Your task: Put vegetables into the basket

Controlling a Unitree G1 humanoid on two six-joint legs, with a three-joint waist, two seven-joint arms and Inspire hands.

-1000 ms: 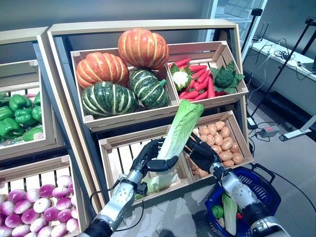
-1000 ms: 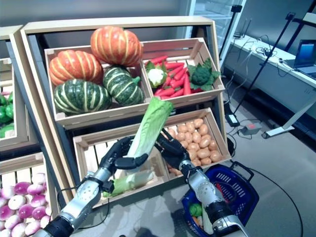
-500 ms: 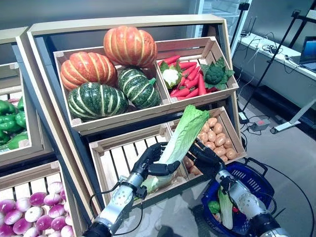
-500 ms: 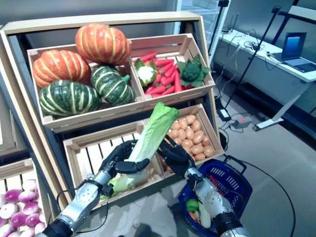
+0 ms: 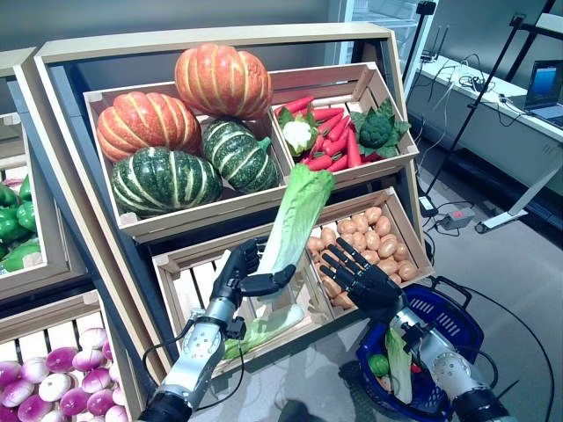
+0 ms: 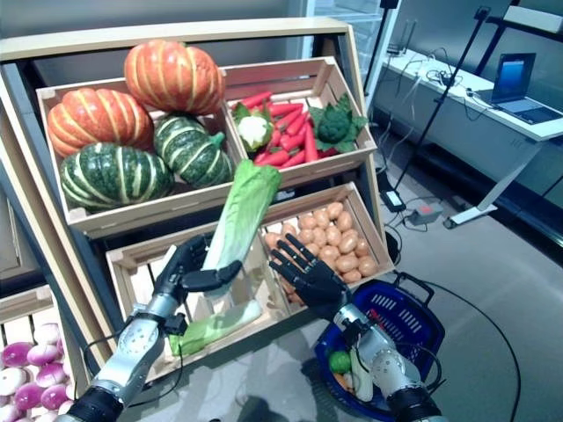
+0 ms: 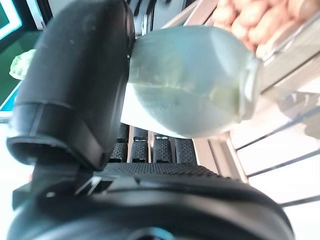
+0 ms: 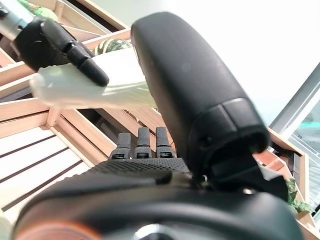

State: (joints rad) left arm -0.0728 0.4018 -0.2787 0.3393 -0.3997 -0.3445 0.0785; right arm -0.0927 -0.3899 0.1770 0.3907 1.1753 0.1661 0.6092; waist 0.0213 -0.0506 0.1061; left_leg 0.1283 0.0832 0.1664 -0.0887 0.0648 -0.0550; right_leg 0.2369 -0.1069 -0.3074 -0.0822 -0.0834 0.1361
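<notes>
My left hand (image 5: 240,278) is shut on the pale lower stalk of a long green lettuce (image 5: 296,214) and holds it upright before the lower crates. In the left wrist view the thumb (image 7: 75,85) presses the lettuce base (image 7: 190,95). My right hand (image 5: 361,280) is open with fingers spread, just right of the lettuce and apart from it. Its thumb (image 8: 190,90) stands straight in the right wrist view. The blue basket (image 5: 463,313) sits on the floor at lower right, under my right forearm. It holds another lettuce (image 5: 398,366) and a small green vegetable (image 5: 378,365).
A second lettuce (image 5: 266,329) lies in the slatted lower crate (image 5: 180,264). Potatoes (image 5: 374,234) fill the crate beside it. Pumpkins (image 5: 189,123), red carrots (image 5: 339,141), cauliflower and broccoli sit on the upper shelf. Green peppers (image 5: 13,224) and purple turnips (image 5: 48,382) are left. A desk (image 5: 501,119) stands far right.
The camera has shifted. My right hand has come away from the lettuce. The left hand alone now holds the lettuce, more upright and further left.
</notes>
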